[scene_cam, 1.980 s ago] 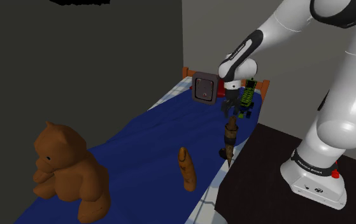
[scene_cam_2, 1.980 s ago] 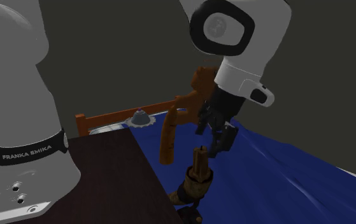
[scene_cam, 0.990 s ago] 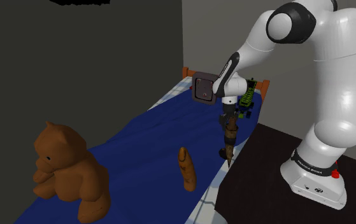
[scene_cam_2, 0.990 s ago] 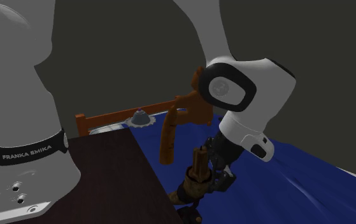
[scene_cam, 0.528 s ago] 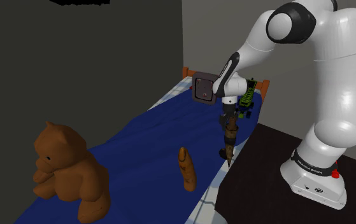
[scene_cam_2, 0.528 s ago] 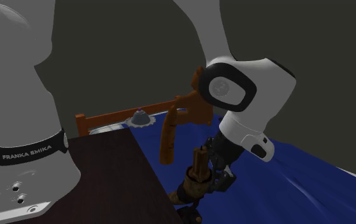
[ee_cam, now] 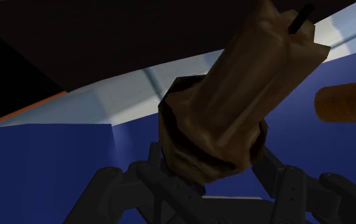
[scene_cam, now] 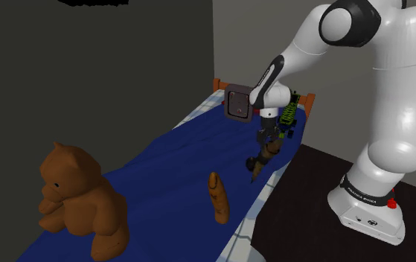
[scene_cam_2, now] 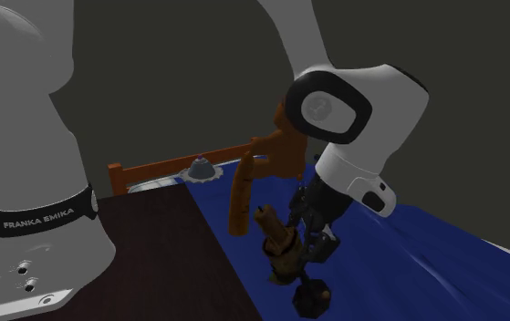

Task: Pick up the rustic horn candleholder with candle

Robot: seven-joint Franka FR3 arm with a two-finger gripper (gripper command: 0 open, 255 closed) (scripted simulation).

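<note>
Right of centre in the shoulder view, the candleholder (scene_cam: 260, 158) no longer stands straight at the edge of the blue bedcover (scene_cam: 169, 160). Half a second ago it was upright; now it sits higher and leans, its foot swung toward the frame's lower left. The gripper (scene_cam_2: 309, 239) is closed around its middle, so I judge the lift has begun, though the tilt hints at a grip that lets it pivot. In the wrist view the holder's brown body covers the spots where the fingers (ee_cam: 116, 191) press it, and its foot is hidden. Whether the foot has fully cleared the cover is hard to tell.
</note>
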